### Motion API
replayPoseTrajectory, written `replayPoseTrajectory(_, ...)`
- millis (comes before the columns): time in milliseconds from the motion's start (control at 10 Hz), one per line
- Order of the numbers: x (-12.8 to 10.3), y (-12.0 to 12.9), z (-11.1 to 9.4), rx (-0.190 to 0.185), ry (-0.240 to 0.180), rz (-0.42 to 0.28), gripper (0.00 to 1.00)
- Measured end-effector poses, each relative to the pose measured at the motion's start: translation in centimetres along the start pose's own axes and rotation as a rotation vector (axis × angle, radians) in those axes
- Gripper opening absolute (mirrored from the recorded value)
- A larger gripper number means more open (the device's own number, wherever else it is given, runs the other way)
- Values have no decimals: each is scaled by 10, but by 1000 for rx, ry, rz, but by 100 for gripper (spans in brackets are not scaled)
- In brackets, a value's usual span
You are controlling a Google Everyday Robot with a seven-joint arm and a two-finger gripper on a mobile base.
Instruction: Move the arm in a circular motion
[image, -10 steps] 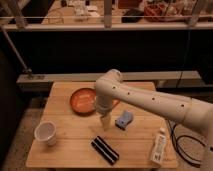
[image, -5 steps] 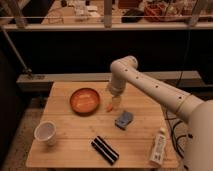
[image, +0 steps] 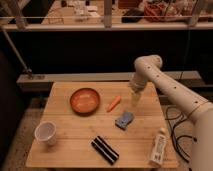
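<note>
The arm (image: 170,90) is large, glossy white and made of thick rounded segments. It reaches in from the lower right, rises to a bulbous joint (image: 148,65) over the table's far right, then bends down. The gripper (image: 135,99) hangs from it well above the wooden table (image: 75,125), right of an orange carrot (image: 114,103) and behind a blue sponge (image: 124,119). It holds nothing that I can see.
An orange bowl (image: 84,100) sits at the back centre. A white cup (image: 45,132) stands front left, a black ridged object (image: 105,149) front centre, and a white bottle (image: 158,147) front right. A rail and dark shelving run behind the table.
The arm has swung right and toward the back of the table. The gripper has moved from over the table's middle to its far right, uncovering the carrot.
</note>
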Motion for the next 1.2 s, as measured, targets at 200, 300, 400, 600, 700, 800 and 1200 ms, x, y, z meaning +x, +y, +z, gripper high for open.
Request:
replayPoseTrajectory(200,51,28,-12,17,34,53,80)
replayPoseTrajectory(300,66,46,-16,18,47,62,80)
replayPoseTrajectory(400,76,71,-19,16,57,66,80)
replayPoseTrajectory(600,84,117,-25,3,71,54,80)
replayPoseTrajectory(700,79,137,-27,-4,72,30,80)
replayPoseTrajectory(800,70,151,-29,-11,70,-5,80)
replayPoseTrajectory(1200,-14,203,-33,-52,15,-184,80)
